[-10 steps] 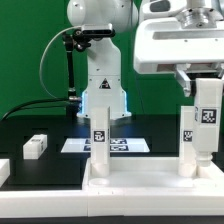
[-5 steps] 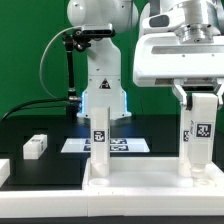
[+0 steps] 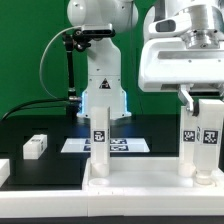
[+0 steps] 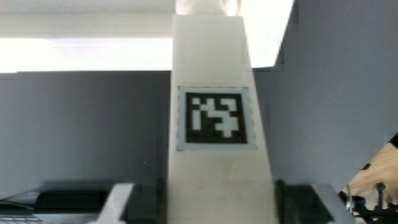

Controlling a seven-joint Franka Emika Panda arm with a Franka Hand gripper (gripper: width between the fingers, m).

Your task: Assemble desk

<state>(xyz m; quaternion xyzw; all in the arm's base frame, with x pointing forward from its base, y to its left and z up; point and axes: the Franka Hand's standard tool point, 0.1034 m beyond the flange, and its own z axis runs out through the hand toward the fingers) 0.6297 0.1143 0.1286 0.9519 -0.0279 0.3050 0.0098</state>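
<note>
The desk (image 3: 150,184) is partway built: its desk top (image 3: 140,178) lies flat, rim up, at the near edge of the black table (image 3: 40,125), and every place here is given from that top. One upright leg (image 3: 100,135) stands on the top toward the exterior view's left, its tag facing the camera. At the top's end on the exterior view's right, what reads as a second standing leg (image 3: 188,135) rises from the far side. Just beside it, nearer the camera, is the held leg (image 3: 210,135) — upright, its foot down near the top's surface.

The gripper (image 3: 203,100) is closed part-way onto the held leg's upper part. In the wrist view the held leg (image 4: 217,110) fills the gap between the two fingers (image 4: 121,200). Off the top, toward the exterior view's left, a loose leg (image 3: 35,147) lies on the table. Beyond the top's far edge lies the marker board (image 3: 130,146).

The step in hand looks like seating a third leg in its corner hole. Whether its end has entered the hole I cannot tell, since the rim hides the joint. The next move, as I judge it, calls for holding the leg plumb and turning or pressing it home without knocking its neighbour — then letting go and fetching the loose leg
</note>
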